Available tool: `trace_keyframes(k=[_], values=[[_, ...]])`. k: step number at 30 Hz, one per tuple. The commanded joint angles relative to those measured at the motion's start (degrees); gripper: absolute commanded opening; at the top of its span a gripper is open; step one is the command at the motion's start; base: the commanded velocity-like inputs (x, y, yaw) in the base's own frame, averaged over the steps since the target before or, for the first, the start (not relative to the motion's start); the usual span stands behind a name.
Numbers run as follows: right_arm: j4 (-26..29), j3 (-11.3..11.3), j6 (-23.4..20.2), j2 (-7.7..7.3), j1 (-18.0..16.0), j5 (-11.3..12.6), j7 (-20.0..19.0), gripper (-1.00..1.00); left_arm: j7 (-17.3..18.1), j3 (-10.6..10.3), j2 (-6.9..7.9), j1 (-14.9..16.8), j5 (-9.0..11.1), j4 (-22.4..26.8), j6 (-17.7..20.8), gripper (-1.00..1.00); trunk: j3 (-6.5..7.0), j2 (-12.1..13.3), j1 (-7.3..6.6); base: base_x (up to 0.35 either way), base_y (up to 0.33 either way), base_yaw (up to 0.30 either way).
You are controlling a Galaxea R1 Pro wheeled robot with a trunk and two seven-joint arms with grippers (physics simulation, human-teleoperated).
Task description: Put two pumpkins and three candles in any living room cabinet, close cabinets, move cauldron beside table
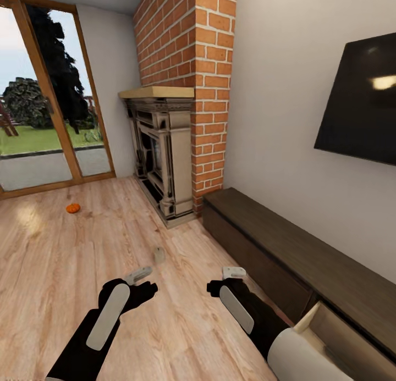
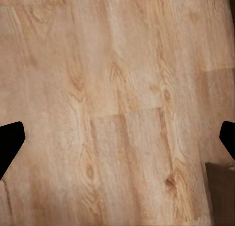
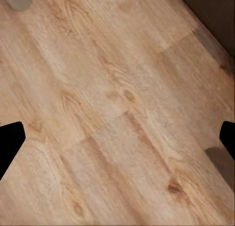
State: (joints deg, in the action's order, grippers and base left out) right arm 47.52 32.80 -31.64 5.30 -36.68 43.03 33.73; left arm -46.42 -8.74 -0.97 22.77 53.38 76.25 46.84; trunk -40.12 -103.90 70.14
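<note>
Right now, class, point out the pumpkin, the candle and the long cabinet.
pumpkin (image 1: 73,208), head view, middle of its orange body.
candle (image 1: 159,254), head view, its pale side.
cabinet (image 1: 308,260), head view, bare flat top.

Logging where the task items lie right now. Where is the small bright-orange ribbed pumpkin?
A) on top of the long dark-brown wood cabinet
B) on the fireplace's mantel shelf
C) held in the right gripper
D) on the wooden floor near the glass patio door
D: the small bright-orange ribbed pumpkin sits on the light wooden floor in front of the glass patio door, far from the long dark-brown wood cabinet.
</note>
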Motion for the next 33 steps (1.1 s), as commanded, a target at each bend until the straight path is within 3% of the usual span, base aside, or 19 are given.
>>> trace_keyframes(k=[1, 24, 33], values=[[0.09, 0.16, -0.09, -0.03, -0.05, 0.48, 0.55, 1.00, -0.60, -0.05, 0.00, 0.05, 0.58, 0.03, 0.00, 1.00, -0.06, -0.03, 0.01, 0.138, 0.233, 0.148], [0.11, 0.15, 0.05, -0.03, -0.05, 0.55, 0.55, 1.00, -0.54, -0.05, 0.01, 0.02, 0.67, 0.03, -0.05, 1.00, -0.06, -0.03, 0.01, 0.122, 0.243, 0.014], [0.11, 0.16, 0.00, -0.03, -0.05, 0.53, 0.55, 1.00, -0.60, -0.05, 0.00, 0.03, 0.59, 0.03, -0.02, 1.00, -0.06, -0.03, 0.01, 0.159, 0.204, 0.244]])
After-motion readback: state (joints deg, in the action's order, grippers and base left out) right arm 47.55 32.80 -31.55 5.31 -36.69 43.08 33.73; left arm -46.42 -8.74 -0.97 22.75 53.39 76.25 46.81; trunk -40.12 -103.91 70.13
